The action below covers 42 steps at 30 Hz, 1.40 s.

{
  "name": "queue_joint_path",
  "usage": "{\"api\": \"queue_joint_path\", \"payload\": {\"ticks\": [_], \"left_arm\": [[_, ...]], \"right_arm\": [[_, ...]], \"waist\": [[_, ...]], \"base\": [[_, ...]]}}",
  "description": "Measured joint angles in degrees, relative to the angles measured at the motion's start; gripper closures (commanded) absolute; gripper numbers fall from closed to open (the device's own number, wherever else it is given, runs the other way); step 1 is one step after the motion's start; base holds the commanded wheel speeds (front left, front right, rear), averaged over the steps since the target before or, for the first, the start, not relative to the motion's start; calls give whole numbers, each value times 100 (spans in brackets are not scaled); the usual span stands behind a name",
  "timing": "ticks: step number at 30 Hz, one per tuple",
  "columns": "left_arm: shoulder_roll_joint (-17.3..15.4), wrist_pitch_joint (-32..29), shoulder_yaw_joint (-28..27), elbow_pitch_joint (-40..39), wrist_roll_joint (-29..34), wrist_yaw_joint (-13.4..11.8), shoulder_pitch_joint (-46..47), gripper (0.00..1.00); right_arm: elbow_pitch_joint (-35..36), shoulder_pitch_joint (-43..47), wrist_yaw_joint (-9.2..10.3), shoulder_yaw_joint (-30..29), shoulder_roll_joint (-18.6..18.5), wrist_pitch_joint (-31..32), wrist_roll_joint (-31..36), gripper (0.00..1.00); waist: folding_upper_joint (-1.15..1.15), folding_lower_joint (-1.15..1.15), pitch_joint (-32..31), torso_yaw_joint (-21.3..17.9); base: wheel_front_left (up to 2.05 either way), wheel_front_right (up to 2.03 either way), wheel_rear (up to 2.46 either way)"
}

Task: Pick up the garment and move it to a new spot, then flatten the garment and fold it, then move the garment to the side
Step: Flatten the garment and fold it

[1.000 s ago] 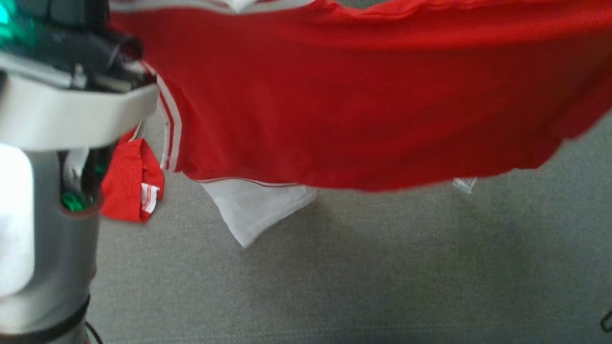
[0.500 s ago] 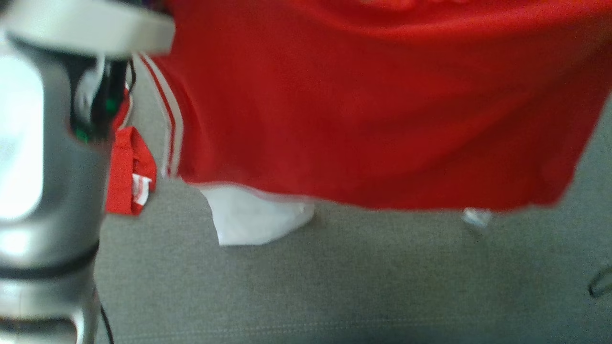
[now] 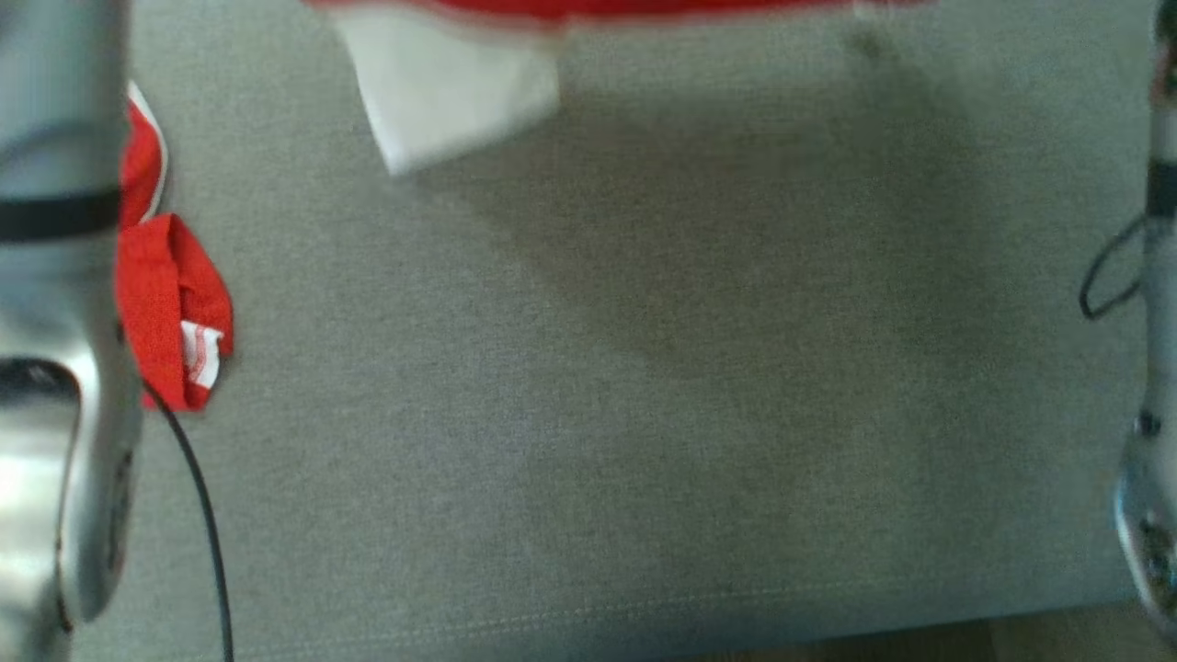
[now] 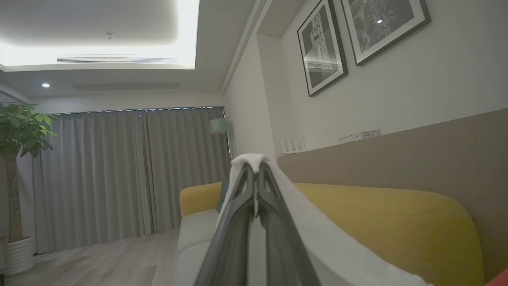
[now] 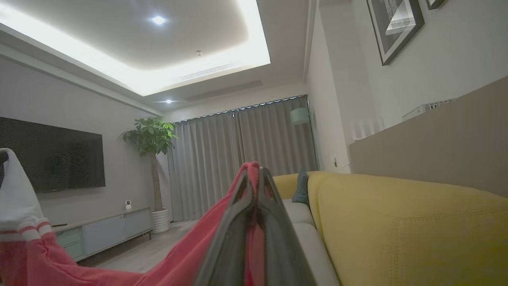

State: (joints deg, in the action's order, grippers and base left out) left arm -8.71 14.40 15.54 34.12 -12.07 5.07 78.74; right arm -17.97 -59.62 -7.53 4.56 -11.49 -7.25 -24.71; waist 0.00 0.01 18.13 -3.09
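Garment (image 3: 451,92), red and white, is hanging across the head view's top, over the far side of the grey sofa seat (image 3: 644,386); a separate red cloth is lying by the seat's left edge. Left wrist view: the left gripper (image 4: 257,169) is pinching its white cloth. Right wrist view: the right gripper (image 5: 256,174) is clamping its red cloth.

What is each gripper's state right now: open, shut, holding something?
Left gripper: shut on the garment, gripping its white part.
Right gripper: shut on the garment, gripping its red cloth.

Left pincer (image 4: 257,169) angled upward, pinched closed on garment (image 4: 317,238); right pincer (image 5: 258,174) the same
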Motion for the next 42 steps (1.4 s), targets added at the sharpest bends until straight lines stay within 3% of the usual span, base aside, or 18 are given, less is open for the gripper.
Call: {"api": "queue_joint_path", "payload": {"ticks": [5, 12, 19, 23, 28, 30, 38, 42], "left_arm": [[114, 41, -129, 731, 13, 0, 510, 100], [452, 38, -203, 2028, -260, 8, 34, 100], [537, 32, -444, 2338, -471, 102, -748, 100], [559, 32, -544, 1855, -466, 108, -1165, 100], [577, 32, -744, 676, -363, 151, -2349, 100], [579, 32, -913, -71, -324, 151, -3266, 100], [541, 32, -957, -1667, -162, 160, -5540, 100], [476, -275, -917, -2348, -108, 36, -6555, 100]], "right_arm": [[-1241, -777, 0, 555, 2, -431, -151, 100], [-2883, -1040, 0, 1349, 112, -593, -452, 100], [-3543, -975, 0, 1948, 160, -658, -929, 100], [-3475, -566, 0, 2051, 79, -699, -1245, 100], [-2819, 573, 0, 1981, -278, -713, -1419, 100], [-2310, 1330, 0, 1802, -450, -713, -1443, 100], [-970, 3373, 0, 1061, -564, -677, -1384, 100], [-277, 4436, 0, 590, -530, -201, -1212, 100]], "waist": [[0, 0, 239, 3], [0, 1, 714, 148], [0, 0, 1174, 253], [0, 1, 1287, 330], [0, -1, 1129, 389], [0, -1, 979, 411], [0, -1, 438, 403], [0, -1, 110, 417]], "base": [[0, 0, 0], [0, 0, 0], [0, 0, 0], [0, 0, 0], [0, 0, 0], [0, 0, 0], [0, 0, 0], [0, 0, 0]]}}
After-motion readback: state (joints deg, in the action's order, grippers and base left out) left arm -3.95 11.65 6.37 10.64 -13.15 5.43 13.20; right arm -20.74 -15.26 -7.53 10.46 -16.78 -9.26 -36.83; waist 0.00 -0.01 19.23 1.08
